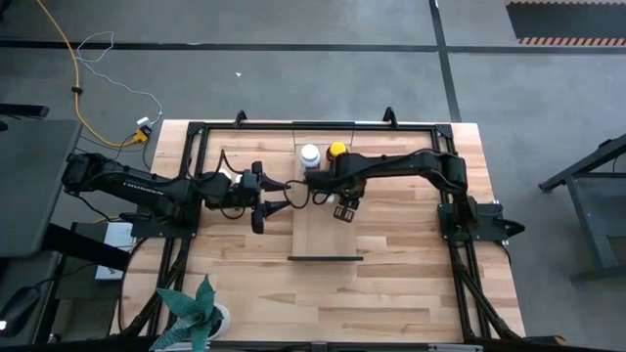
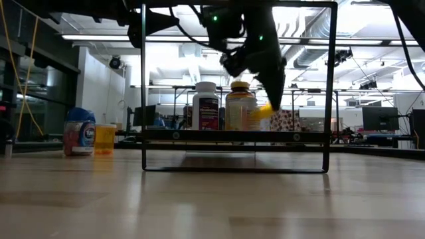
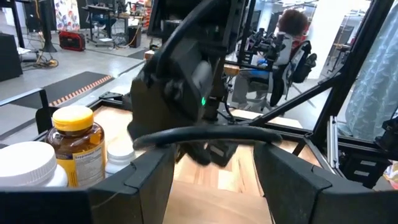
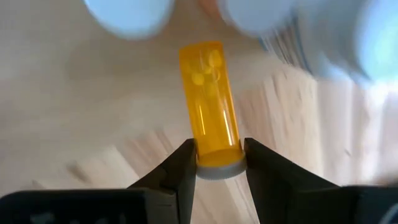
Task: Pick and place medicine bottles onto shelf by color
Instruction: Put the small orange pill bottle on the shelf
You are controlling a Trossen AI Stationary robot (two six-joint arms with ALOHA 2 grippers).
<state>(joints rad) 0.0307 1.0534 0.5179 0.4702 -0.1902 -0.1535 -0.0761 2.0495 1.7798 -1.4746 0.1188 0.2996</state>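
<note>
Pale planked wood forms the table (image 1: 391,284), which sits on a grey concrete floor; level across it we see a workshop with ceiling strip lights, monitors and desks, and a seated person (image 3: 292,43) in the background of the left wrist view. We note a black metal frame (image 2: 236,136) carrying the shelf (image 1: 328,230), a long light-wood plank with a dark strip at its near end. At its far end stand a white medicine bottle (image 1: 310,155) and an amber bottle with a yellow cap (image 1: 336,151). Off the shelf, a blue-capped bottle (image 2: 80,131) and a small orange vial (image 2: 105,138) stand together on the table. The right gripper (image 4: 219,163) hangs over the shelf, its fingers clamped on the white-capped end of a translucent orange pill vial (image 4: 209,102), a smooth cylinder with tablets visible inside. The left gripper (image 3: 214,180) waits beside the shelf's left edge, fingers parted and holding nothing. Blurred pale shapes behind the vial cannot be identified. A green potted plant (image 1: 194,313) is cut off at the table's near edge.
</note>
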